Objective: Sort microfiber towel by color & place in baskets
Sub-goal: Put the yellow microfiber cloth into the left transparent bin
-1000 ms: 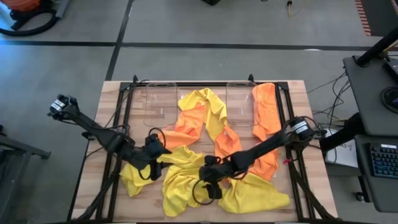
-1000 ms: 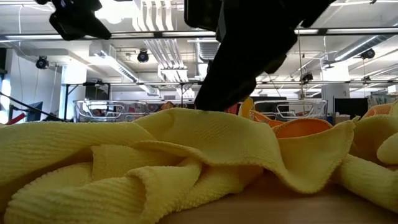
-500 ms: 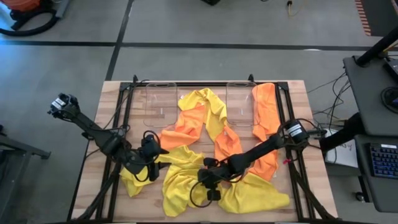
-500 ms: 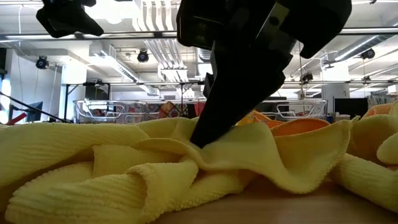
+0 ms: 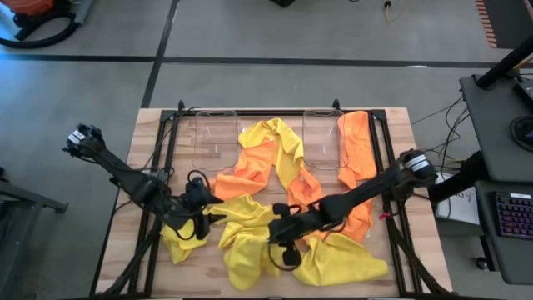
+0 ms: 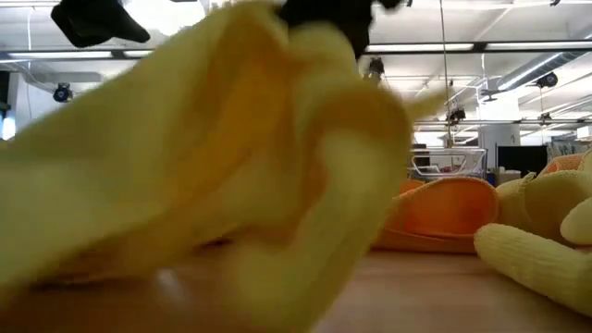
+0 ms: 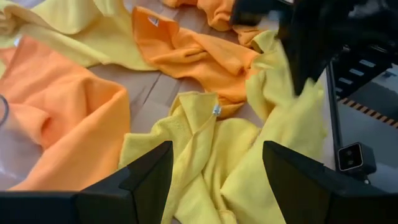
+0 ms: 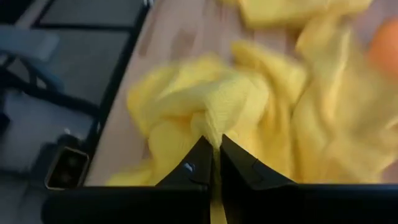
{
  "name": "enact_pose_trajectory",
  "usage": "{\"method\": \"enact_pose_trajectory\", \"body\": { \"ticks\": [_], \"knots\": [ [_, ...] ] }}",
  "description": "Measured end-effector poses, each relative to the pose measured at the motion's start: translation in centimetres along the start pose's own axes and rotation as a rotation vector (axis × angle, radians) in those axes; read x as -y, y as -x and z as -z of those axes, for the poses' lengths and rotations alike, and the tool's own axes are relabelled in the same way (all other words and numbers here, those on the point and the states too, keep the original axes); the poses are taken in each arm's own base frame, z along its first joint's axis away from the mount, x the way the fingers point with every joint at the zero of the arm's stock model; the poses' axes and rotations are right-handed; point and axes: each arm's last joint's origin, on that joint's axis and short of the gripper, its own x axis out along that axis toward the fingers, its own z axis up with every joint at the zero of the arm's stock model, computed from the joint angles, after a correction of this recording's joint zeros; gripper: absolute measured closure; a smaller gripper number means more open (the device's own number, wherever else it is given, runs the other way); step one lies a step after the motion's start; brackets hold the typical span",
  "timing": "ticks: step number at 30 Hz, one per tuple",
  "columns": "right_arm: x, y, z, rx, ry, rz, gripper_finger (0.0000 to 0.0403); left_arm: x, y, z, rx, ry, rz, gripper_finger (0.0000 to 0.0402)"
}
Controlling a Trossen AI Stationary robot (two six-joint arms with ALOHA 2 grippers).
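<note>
Yellow and orange microfiber towels lie strewn over the wooden table (image 5: 150,133). My right gripper (image 5: 283,235) is shut on a yellow towel (image 5: 246,254) at the near middle, raised in a peak in the low view (image 6: 231,139). My left gripper (image 7: 214,186) hovers open just left of it, over another yellow towel (image 7: 199,149), touching nothing. Two clear baskets (image 5: 215,137) (image 5: 323,137) stand at the far edge. An orange towel (image 5: 354,158) lies against the right basket's right side. My right gripper pinches a bunched-up ridge of the yellow towel (image 8: 211,130) between its two fingertips, coming from above. One layer or several, I cannot tell. The pinched part is drawn up, and the towel hangs slack below the fingers, its lower part (image 6: 139,277) on the table.
Between the baskets lies a yellow towel (image 5: 279,142) with an orange one (image 5: 250,167) beside it. More yellow towels lie at the near left (image 5: 176,243) and near right (image 5: 346,265). A black frame (image 5: 171,125) runs along the table's edges.
My right gripper has dropped into the yellow towel, shut on it and risen. The pinched part of the towel is drawn up off the table into a peak, and the rest has bunched in under it.
</note>
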Motion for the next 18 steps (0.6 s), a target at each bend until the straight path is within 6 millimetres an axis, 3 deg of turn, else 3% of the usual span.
{"method": "enact_pose_trajectory", "body": {
  "ticks": [10, 18],
  "knots": [
    [0.7, 7.0, -5.3, 0.362, 0.205, 0.003, 0.0394, -1.1, 0.8, 0.4, 0.003, -0.049, 0.003, 0.017],
    [4.4, 11.0, -8.3, 0.594, 0.295, 0.15, 0.0394, -1.3, 0.7, 0.6, 0.05, -0.006, -0.05, 0.017]
  ]
}}
